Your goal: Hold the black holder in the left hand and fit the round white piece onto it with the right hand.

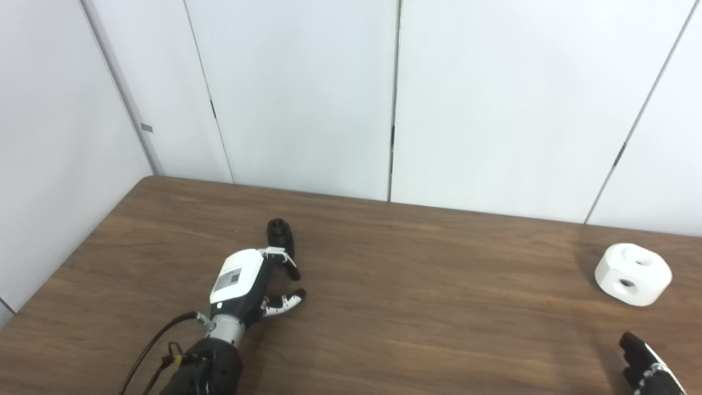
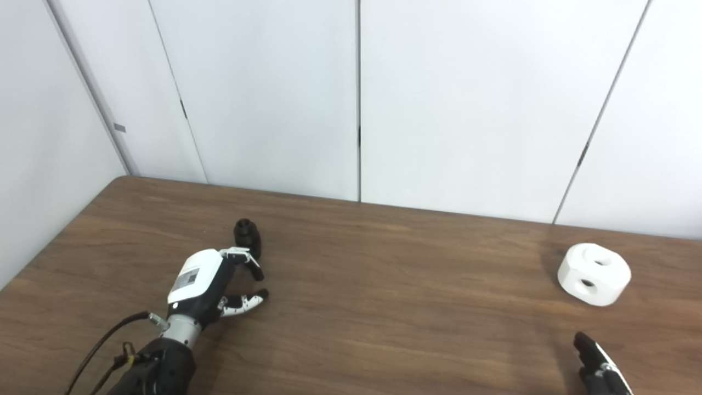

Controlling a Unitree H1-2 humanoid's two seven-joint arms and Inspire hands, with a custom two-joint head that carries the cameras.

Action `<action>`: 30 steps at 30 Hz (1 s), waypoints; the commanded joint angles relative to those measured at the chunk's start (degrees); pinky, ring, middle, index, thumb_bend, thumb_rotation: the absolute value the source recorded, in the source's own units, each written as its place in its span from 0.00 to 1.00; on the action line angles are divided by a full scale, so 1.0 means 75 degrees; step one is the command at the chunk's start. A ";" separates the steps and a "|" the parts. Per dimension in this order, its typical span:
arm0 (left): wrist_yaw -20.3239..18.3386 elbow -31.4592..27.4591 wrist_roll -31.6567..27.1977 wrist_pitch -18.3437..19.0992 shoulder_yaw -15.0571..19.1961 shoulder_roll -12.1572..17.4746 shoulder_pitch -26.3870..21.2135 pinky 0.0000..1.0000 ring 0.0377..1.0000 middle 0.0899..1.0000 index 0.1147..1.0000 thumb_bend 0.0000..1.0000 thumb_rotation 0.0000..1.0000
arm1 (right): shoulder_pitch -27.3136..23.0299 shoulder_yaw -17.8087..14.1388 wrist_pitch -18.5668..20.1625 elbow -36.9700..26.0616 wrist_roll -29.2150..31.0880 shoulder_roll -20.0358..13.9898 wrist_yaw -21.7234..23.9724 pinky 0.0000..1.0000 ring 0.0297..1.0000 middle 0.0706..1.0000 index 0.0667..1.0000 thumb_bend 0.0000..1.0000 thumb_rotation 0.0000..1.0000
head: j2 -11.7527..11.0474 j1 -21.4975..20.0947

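The black holder stands upright on the brown table, left of centre. My left hand lies just in front of it, open, with curled fingers reaching to the holder's base and the thumb spread apart below. Whether the fingertips touch the holder is unclear. The round white piece, with two holes showing, rests on the table at the far right. Only the dark fingertips of my right hand show at the bottom right corner, well short of the white piece and holding nothing.
White wall panels close off the table's far edge and left side. A black cable runs along my left forearm. A wide stretch of tabletop lies between the holder and the white piece.
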 commanded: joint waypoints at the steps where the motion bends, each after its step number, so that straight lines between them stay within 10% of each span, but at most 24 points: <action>1: -0.0151 -0.0147 0.0041 -0.0083 -0.0054 -0.0043 -0.0140 0.72 0.82 0.76 0.42 0.52 0.06 | -0.0079 -0.0027 -0.0061 -0.0214 -0.0030 -0.0044 -0.0024 1.00 0.98 0.92 0.86 0.61 0.78 | 0.0001 0.0001; 30: 0.0568 -0.1270 0.0925 0.0145 0.0987 -0.0629 -0.0320 0.64 0.74 0.69 0.42 0.51 0.06 | -0.0133 -0.0079 0.0033 -0.0115 0.0104 -0.0125 0.0035 1.00 0.99 0.94 0.89 0.57 0.79 | -0.0031 0.0265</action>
